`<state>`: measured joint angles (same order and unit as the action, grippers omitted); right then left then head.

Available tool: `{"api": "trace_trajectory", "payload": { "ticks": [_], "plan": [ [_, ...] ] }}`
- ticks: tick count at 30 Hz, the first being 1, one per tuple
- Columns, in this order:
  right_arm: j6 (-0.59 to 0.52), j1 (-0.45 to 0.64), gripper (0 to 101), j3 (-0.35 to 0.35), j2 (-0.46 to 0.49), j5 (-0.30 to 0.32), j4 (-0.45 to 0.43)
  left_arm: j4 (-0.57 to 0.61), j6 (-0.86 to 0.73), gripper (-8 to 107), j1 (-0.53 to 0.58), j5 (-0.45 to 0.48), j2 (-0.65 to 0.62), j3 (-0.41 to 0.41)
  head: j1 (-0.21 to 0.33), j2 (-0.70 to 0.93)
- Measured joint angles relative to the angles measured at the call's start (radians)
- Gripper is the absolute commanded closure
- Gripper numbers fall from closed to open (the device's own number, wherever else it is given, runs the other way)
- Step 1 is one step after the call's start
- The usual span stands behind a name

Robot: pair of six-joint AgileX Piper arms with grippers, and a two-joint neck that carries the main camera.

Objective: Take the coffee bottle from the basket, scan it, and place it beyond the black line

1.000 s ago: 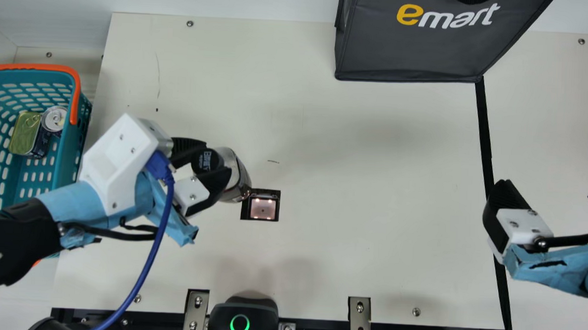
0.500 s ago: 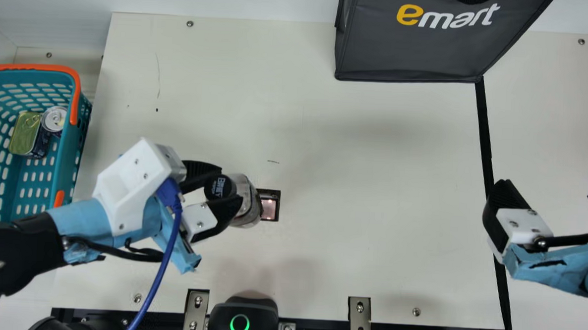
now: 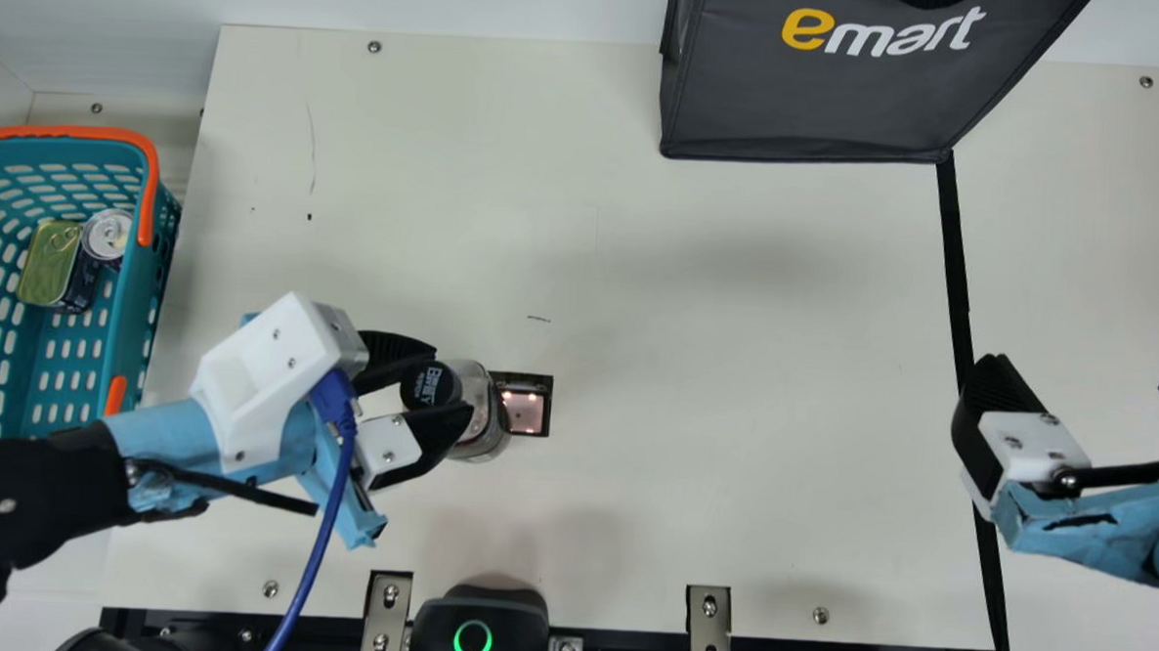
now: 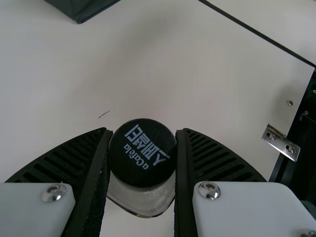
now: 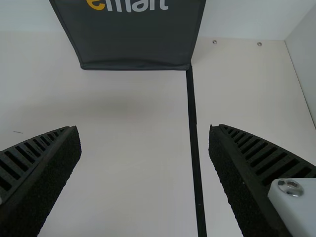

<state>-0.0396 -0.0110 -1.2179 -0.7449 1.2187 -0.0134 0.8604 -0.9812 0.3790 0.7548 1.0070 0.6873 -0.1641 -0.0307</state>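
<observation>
Our black ribbed left pincer clamped the black-capped clear coffee bottle; our right pincer gaped. We needed steady, square alignment above the glowing square scanner.

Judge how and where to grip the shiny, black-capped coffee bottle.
The bottle is probably best gripped by its cap, from the cap end, fingers on opposite sides, as the left gripper holds it: the cap is round, narrower than the body.
</observation>
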Motion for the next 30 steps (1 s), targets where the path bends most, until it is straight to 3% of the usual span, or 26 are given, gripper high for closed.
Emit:
{"api": "trace_trajectory", "payload": {
  "ticks": [30],
  "plan": [
    [0.0, 0.0, 10, 0.0, 0.0, 0.001, 0.0, 0.075, -0.137, 89, 0.02, 0.019, 0.02, -0.011, 0.0, 0.002]
  ]
}}
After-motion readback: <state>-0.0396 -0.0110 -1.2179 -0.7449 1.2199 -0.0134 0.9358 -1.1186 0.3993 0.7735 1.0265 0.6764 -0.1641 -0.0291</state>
